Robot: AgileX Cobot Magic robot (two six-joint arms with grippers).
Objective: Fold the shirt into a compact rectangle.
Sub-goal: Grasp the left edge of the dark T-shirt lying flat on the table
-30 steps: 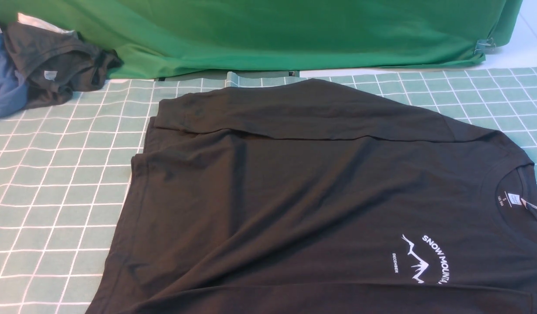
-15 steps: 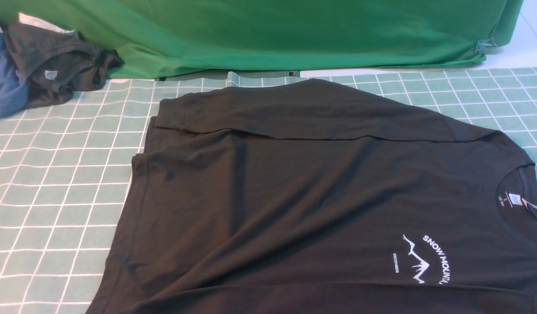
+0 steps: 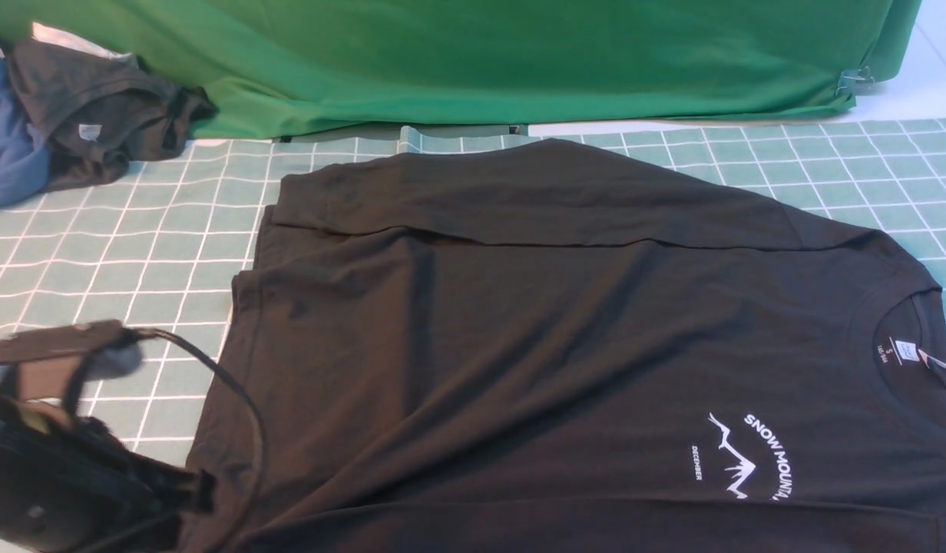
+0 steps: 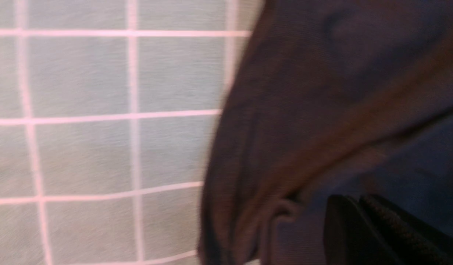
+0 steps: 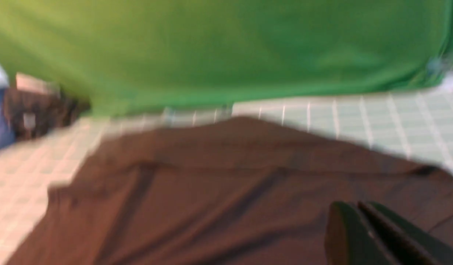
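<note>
The black shirt lies spread over the checked mat, chest up, with its collar and white label at the right and its white mountain print near the front right. Its far sleeve is folded across the body. My left arm reaches in at the front left, by the shirt's hem corner. In the left wrist view my left gripper is shut, its tips just over the shirt near the hem edge, with nothing seen between them. My right gripper is shut too, above the shirt, and is out of the front view.
A big green cloth hangs along the back, with a metal clip at its right end. A crumpled dark grey garment and a blue one lie at the back left. The green checked mat covers the table.
My left arm has come into the front view at the lower left, next to the shirt's hem. The shirt lies as it did before.
</note>
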